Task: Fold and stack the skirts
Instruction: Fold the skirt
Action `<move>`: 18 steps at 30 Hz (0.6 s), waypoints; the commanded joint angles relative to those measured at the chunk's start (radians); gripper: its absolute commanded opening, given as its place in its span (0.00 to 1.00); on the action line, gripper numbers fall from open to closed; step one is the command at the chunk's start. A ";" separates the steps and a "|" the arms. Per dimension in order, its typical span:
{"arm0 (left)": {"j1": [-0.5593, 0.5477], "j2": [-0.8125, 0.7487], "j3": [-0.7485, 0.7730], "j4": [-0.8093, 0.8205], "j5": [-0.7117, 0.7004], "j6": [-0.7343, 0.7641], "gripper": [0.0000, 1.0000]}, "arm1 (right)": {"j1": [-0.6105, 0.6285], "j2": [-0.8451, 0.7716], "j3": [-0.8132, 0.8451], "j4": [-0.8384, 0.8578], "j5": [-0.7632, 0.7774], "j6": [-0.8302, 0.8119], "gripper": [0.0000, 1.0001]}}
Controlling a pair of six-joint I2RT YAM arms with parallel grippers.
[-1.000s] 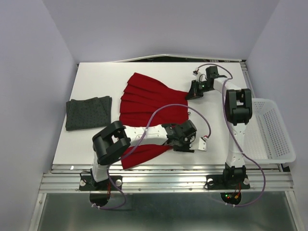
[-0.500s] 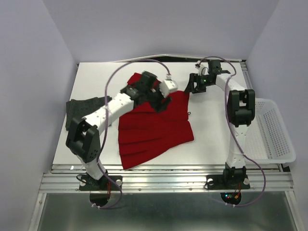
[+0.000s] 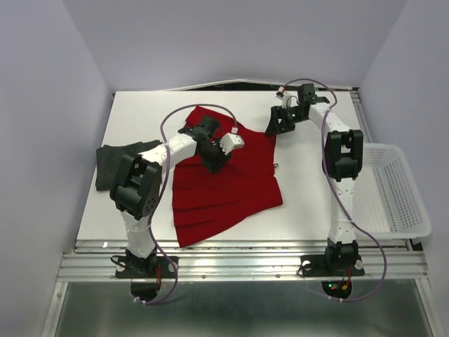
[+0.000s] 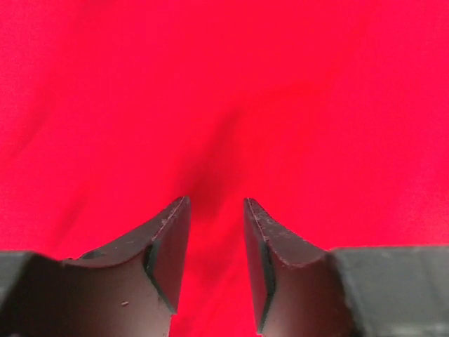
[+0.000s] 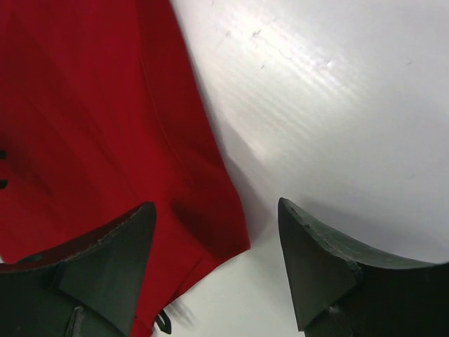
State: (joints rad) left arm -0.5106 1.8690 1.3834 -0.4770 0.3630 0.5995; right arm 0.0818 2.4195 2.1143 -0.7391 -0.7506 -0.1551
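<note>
**Both sets of fingers released over the red skirt**

The red skirt (image 3: 231, 186) lies spread on the middle of the white counter (image 3: 140, 112), pleats running across it from left to right. Its far end sits under the two arms.

The left fingers (image 3: 215, 160) hang over the far part of the red cloth, pointing down at it. In the left wrist view they stand a little apart with a narrow gap, and only red fabric with a dark crease shows beyond them. Nothing is clamped.

The right fingers (image 3: 273, 126) are at the skirt's far right corner. The right wrist view shows them spread wide and empty, with that corner and bare counter between them.

The dark grey skirt (image 3: 109, 172) lies folded at the counter's left side, partly hidden behind the left arm. A white mesh basket (image 3: 414, 203) sits off the right edge.
</note>
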 commanded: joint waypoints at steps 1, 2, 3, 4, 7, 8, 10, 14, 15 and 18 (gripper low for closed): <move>-0.035 -0.036 -0.090 -0.023 0.010 0.068 0.44 | 0.021 0.021 0.015 -0.132 -0.059 -0.125 0.74; -0.049 -0.040 -0.108 -0.022 0.010 0.071 0.43 | 0.021 0.024 0.019 -0.150 -0.059 -0.142 0.73; -0.063 -0.042 -0.124 -0.022 0.013 0.072 0.40 | 0.021 0.033 0.024 -0.182 -0.059 -0.171 0.72; -0.097 -0.045 -0.156 -0.018 0.019 0.068 0.40 | 0.021 0.036 0.032 -0.200 -0.061 -0.190 0.70; -0.184 -0.042 -0.219 -0.012 0.031 0.043 0.35 | 0.030 0.038 0.024 -0.264 -0.047 -0.264 0.61; -0.206 -0.042 -0.236 -0.009 0.043 0.034 0.34 | 0.030 0.032 0.012 -0.269 -0.036 -0.271 0.57; -0.282 -0.047 -0.282 0.003 0.063 0.013 0.30 | 0.030 0.009 -0.035 -0.261 -0.021 -0.303 0.46; -0.385 -0.070 -0.322 0.000 0.111 -0.017 0.29 | 0.030 -0.049 -0.109 -0.281 -0.020 -0.380 0.31; -0.396 -0.077 -0.322 -0.006 0.122 -0.023 0.30 | 0.030 -0.065 -0.125 -0.292 -0.016 -0.414 0.27; -0.353 -0.128 -0.270 -0.070 0.203 -0.041 0.45 | 0.030 -0.126 -0.195 -0.313 -0.012 -0.483 0.10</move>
State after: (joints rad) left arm -0.9020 1.7847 1.1118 -0.4175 0.4438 0.5999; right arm 0.1062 2.3993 1.9785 -0.9943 -0.7891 -0.5007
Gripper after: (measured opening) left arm 0.354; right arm 0.173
